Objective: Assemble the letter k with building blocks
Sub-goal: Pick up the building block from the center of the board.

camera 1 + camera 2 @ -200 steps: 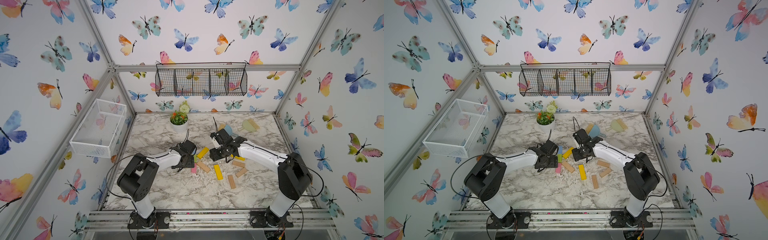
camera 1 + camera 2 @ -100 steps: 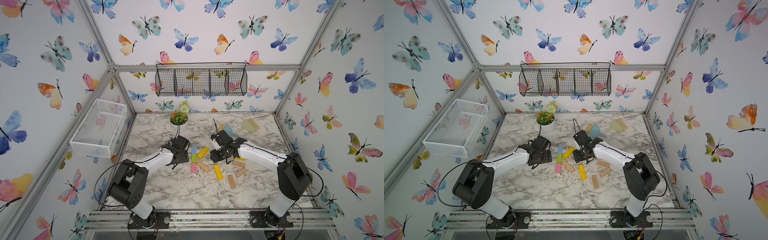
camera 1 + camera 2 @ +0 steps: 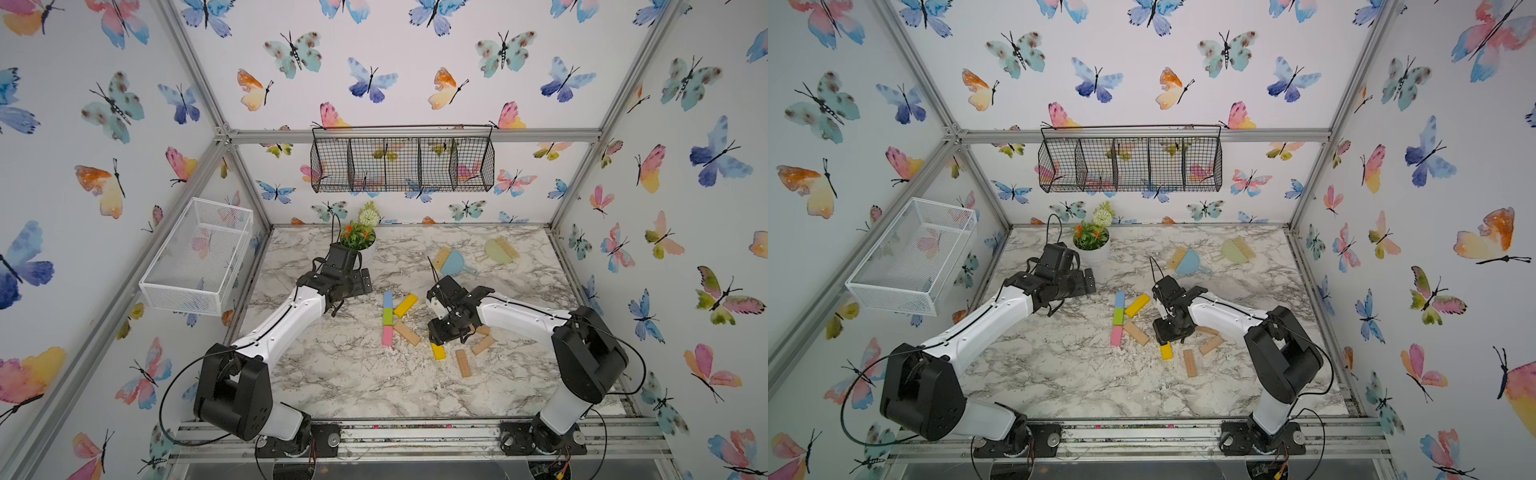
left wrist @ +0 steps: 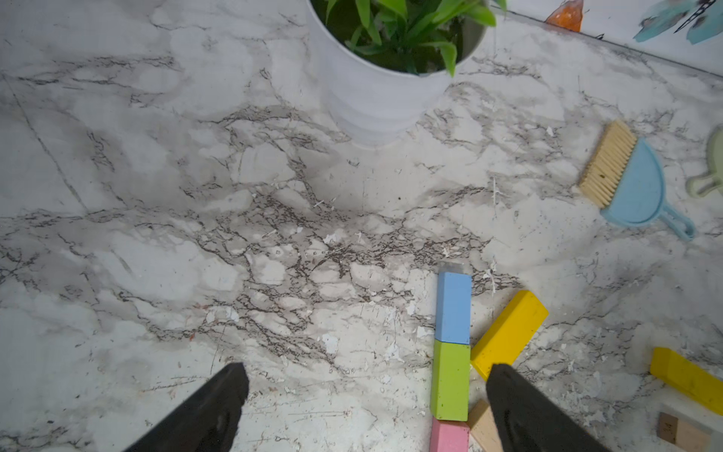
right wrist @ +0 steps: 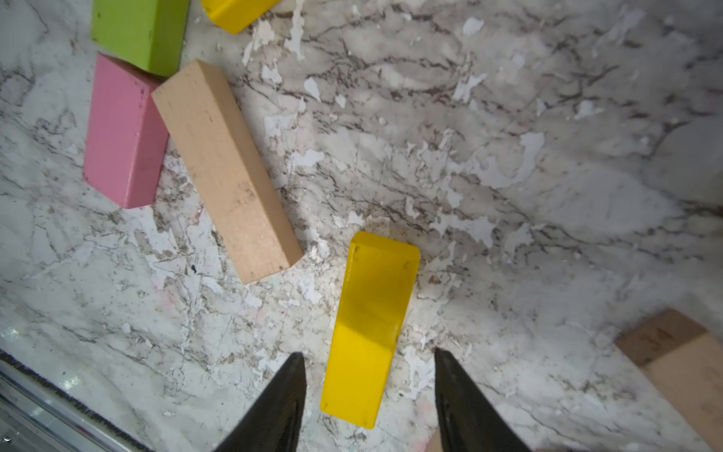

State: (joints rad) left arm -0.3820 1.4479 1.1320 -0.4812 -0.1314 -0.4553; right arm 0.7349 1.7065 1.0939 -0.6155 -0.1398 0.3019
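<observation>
so in both top views the blue block (image 3: 388,300), green block (image 3: 387,316) and pink block (image 3: 387,336) sit end to end in a straight line around the middle of the frame. blue is highest and pink lowest, all flat on the marble table (image 3: 332,374). a slanted yellow block (image 3: 406,305) angles up and to the right from about where blue meets green. a tan block (image 3: 407,333) angles down and to the right from about where green meets pink, and its end is up against them in the right wrist view. the right gripper (image 5: 369,391) is down low just right of that tan one, a bit right of centre. its jaws are parted around the end of a second yellow block (image 5: 369,328) lying flat on the table. there's a sliver of marble showing on each side of it, so it's straddled, not squeezed. a few loose tan blocks (image 3: 463,363) lie to the right and lower right of that gripper. the left gripper (image 4: 366,368) is up and left of the blue block, right by the white plant pot (image 3: 1098,258). its jaws are spread wide with nothing but table between them, and it isn't touching any block. a blue dustpan (image 3: 452,262) and green dustpan (image 3: 498,251) sit toward the upper right of the table, well clear of the blocks.
</observation>
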